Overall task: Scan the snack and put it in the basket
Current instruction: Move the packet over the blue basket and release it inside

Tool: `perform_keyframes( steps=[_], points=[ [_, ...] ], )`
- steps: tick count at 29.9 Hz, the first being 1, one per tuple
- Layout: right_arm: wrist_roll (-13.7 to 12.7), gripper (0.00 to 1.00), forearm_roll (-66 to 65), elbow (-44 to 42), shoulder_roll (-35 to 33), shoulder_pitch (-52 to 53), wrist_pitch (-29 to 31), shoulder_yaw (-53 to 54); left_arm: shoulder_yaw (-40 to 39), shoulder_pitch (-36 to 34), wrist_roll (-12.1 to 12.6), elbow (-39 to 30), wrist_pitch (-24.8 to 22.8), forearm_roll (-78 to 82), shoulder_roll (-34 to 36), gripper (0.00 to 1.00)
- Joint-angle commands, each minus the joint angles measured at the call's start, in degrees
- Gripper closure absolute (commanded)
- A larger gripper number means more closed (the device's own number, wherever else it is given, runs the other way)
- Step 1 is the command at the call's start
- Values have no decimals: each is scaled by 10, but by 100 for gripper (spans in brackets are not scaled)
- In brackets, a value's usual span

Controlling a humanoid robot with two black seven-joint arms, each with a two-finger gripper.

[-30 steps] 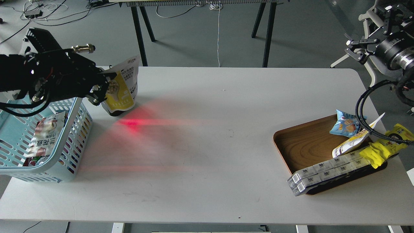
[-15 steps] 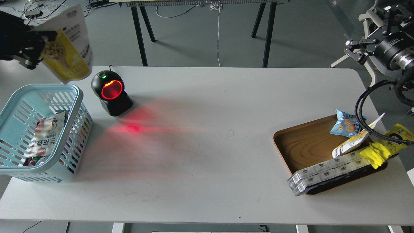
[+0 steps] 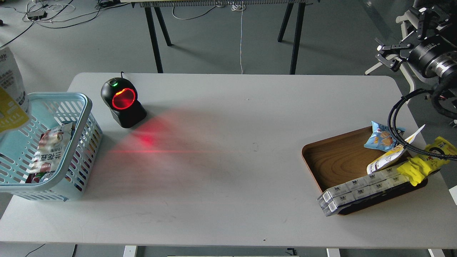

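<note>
The snack [image 3: 10,91], a pouch with a white top and a yellow lower part, shows at the far left edge, partly cut off, hanging above the far left side of the light blue basket [image 3: 85,107]. What holds it is out of view, and so is my left gripper. My right gripper [image 3: 403,39] is at the upper right, off the table's far right corner, with its fingers spread and nothing in it.
A black scanner [image 3: 123,101] with a glowing red window stands right of the basket and casts red light on the table. The basket holds other packets [image 3: 50,150]. A brown wooden tray [image 3: 335,160] at the right holds a blue packet [image 3: 380,137], a yellow crinkled bag [image 3: 421,162], another pouch and boxes [image 3: 360,189].
The snack went from in front of the scanner up and to the left, and now hangs over the basket at the view's edge. My left gripper left the view. The right arm shifted slightly.
</note>
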Motion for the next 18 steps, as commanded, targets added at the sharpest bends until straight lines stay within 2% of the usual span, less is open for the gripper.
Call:
perform_keyframes(
  steps=[1,7,14,18],
  points=[
    [0,3,0,0,2,-1,0,0,56,1,5,13,43,-32,-7,99],
    [0,3,0,0,5,0,0,-12,117,1,6,19,92,-41,-21,99],
    [1,3,0,1,5,1,0,-19,143,3,7,19,100,-50,-36,99],
    [0,3,0,1,5,1,0,-20,177,3,13,18,140,-51,-45,99]
  ],
)
